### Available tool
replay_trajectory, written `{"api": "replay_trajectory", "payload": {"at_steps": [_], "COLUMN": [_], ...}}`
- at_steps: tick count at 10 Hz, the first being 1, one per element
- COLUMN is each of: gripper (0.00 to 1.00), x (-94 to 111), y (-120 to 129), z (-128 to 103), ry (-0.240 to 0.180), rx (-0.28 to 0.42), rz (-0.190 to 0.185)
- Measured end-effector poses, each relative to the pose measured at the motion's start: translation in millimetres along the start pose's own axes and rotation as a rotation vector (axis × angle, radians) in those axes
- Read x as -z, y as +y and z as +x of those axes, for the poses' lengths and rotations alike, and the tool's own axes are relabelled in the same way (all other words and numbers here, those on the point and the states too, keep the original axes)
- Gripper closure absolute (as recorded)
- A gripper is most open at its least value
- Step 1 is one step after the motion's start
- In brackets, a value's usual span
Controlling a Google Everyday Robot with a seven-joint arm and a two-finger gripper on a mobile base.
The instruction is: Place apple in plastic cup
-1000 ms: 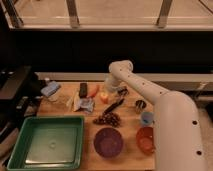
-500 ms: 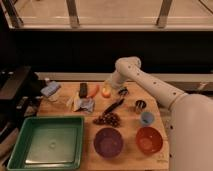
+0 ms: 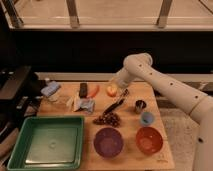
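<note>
Claw (image 3: 120, 92) hangs over far side of wooden counter (image 3: 129, 125), just right of round, smooth apple (image 3: 112, 90); grip is closed. Small light-blue plastic cup (image 3: 146, 118) stands near right edge, beside dark metal cup (image 3: 140, 105); open wood on its left.

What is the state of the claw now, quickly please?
Claw: it is closed. It is holding the apple.

Tabletop colours
Yellow-orange, red-blushed apple (image 3: 111, 90); light-blue plastic cup (image 3: 146, 118); green tray (image 3: 50, 119), near-left corner; white arm's gripper (image 3: 122, 92) by the far edge.
</note>
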Motion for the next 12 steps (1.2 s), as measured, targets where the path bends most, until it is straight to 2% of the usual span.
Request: {"api": "replay_trajectory", "payload": {"at_steps": [4,5,9,10,12], "gripper": [1.0,1.0,0.99,0.93,0.73], "x": [46.3,61.5,94.6,96.5,89.6], "y": [69.0,94.6,172.3,188.9,209.5], "z": [1.2,10.7,32.6,39.5,48.6], "ry": [0.057,0.085,0.153,0.164,0.166], "rx": [-0.117,-0.18,-0.371,-0.426,-0.49], "rz": [-0.022,-0.038,-0.104,-0.119,-0.131]}}
